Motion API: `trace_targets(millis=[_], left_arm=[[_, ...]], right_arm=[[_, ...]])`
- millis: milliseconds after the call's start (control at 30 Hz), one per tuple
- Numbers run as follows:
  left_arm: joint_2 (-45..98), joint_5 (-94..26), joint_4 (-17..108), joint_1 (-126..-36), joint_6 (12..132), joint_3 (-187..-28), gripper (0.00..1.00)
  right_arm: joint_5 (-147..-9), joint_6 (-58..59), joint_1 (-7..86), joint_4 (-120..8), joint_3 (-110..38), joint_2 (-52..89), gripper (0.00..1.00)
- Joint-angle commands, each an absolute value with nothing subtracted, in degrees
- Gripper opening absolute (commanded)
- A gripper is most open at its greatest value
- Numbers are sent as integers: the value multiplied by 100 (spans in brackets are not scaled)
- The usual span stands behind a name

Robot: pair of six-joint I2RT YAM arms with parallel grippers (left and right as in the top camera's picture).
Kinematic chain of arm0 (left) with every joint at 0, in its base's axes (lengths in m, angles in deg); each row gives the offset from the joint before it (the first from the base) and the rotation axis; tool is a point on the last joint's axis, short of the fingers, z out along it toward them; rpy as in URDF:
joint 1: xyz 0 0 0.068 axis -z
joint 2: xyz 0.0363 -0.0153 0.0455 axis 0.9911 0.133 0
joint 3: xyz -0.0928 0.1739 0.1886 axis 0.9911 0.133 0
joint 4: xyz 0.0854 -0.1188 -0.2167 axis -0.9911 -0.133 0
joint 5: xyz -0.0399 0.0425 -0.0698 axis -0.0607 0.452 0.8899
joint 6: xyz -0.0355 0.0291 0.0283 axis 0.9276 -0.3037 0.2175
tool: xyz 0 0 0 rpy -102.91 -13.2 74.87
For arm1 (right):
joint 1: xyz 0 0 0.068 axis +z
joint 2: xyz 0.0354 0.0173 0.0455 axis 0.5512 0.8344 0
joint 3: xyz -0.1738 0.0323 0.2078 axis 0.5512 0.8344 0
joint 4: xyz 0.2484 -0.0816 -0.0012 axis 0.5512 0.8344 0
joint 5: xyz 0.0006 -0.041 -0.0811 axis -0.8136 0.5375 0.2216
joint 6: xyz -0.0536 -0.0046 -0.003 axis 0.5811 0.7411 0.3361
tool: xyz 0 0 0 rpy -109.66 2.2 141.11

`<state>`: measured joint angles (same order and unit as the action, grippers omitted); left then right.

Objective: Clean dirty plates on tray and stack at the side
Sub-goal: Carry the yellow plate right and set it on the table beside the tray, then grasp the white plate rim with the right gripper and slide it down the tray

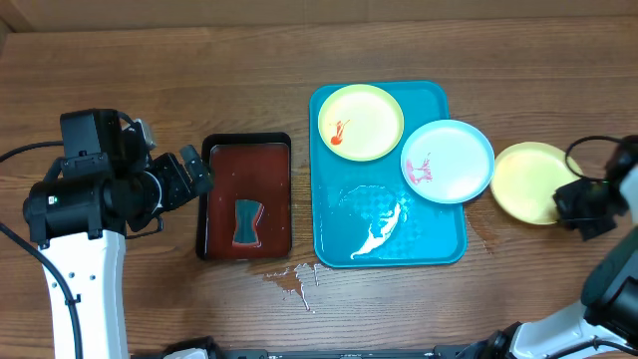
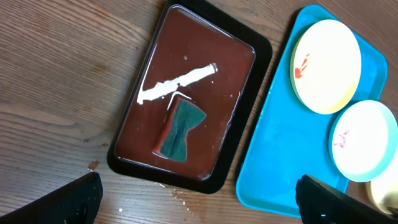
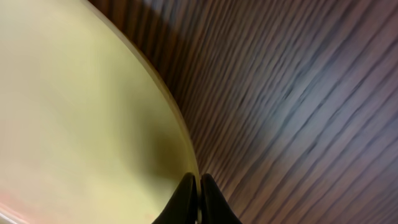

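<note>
Three plates: a smeared yellow plate [image 1: 361, 122] lies on the turquoise tray [image 1: 439, 239], the blue-white plate [image 1: 447, 161] overhangs its right rim, and a second yellow plate [image 1: 528, 181] rests on open desk [image 1: 120, 60] just beyond. The right hand [image 3: 198, 186] pinches that plate's outer edge, fingers nearly together. The left hand [image 1: 199, 172], spread wide, hovers empty beside the black tray [image 1: 249, 140].

A green sponge [image 2: 180, 129] lies in the black tray [image 2: 163, 180] at centre; at right, the turquoise tray [image 2: 280, 155] holds a yellow plate [image 2: 326, 65] above a bluish plate [image 2: 364, 140].
</note>
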<state>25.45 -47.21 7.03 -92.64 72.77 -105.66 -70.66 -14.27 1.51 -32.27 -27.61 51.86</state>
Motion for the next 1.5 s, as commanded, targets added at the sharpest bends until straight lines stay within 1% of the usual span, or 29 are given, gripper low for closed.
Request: trace_targets(millis=[0, 67, 100, 167, 200, 233, 333, 433, 567, 633, 667, 833, 933, 1033, 1100, 1133, 1167, 1200, 1233, 1267, 1300, 1467], left_arm=[[2523, -4756, 699, -9292, 7149, -10660, 100], [2523, -4756, 699, -9292, 7149, -10660, 100], [2523, -4756, 699, -9292, 7149, -10660, 100], [2523, -4756, 697, -9292, 7149, -10660, 100], [2523, -4756, 697, -9292, 7149, -10660, 100], [2523, -4756, 697, -9292, 7149, -10660, 100], [2525, -4756, 697, -9290, 7149, -10660, 100], [2525, -4756, 699, -9284, 7149, -10660, 100], [2525, -4756, 697, -9284, 7149, -10660, 100], [2525, -4756, 699, -9284, 7149, -10660, 100], [2528, -4756, 699, -9284, 7149, -10660, 100], [2528, -4756, 699, -9284, 7149, -10660, 100], [2528, -4756, 699, -9284, 7149, -10660, 100], [2528, -4756, 699, -9284, 7149, -10660, 100], [2528, -4756, 699, -9284, 7149, -10660, 100], [2528, -4756, 699, -9284, 7149, -10660, 100], [2528, -4756, 699, -9284, 7149, -10660, 100], [2528, -4756, 699, -9284, 7149, -10660, 100], [2528, -4756, 699, -9284, 7149, -10660, 100], [2528, -4756, 701, -9284, 7149, -10660, 100], [2528, -4756, 699, -9284, 7149, -10660, 100], [2528, -4756, 703, -9284, 7149, -10660, 100]], right_arm=[[-6799, -1414, 647, -3194, -2547, 5108, 4], [-6633, -1482, 887, -3089, -2545, 5105, 6], [-6515, -1571, 985, -3015, -2551, 5095, 11], [-6336, -1637, 1123, -2971, -2564, 5055, 32], [-6279, -1668, 1154, -2969, -2584, 5022, 38], [-6231, -1668, 1169, -2926, -2652, 4957, 43], [-6231, -1650, 1169, -2777, -2873, 4725, 46], [-6539, -1220, 1180, -2788, -3065, 4360, 45], [-8169, 147, 1307, -3221, -3089, 3895, 45], [-8838, 581, 1436, -3347, -3087, 3855, 44], [-8899, 619, 1521, -3406, -3074, 3864, 44], [-8340, 614, 1962, -3964, -2842, 3965, 46], [-7918, 573, 2249, -4447, -2549, 4181, 50], [-7485, 562, 2391, -4742, -2357, 4417, 52], [-7444, 538, 2413, -4849, -2326, 4594, 52], [-7442, 481, 2413, -4886, -2324, 4686, 50], [-7439, 442, 2413, -4899, -2324, 4754, 43], [-7444, 385, 2413, -4901, -2326, 4815, 27], [-7507, 374, 2413, -4869, -2326, 4839, 14], [-7588, 374, 2413, -4816, -2331, 4837, 7], [-7658, 372, 2413, -4748, -2357, 4821, 4], [-7831, 372, 2413, -4099, -2737, 4577, 4]])
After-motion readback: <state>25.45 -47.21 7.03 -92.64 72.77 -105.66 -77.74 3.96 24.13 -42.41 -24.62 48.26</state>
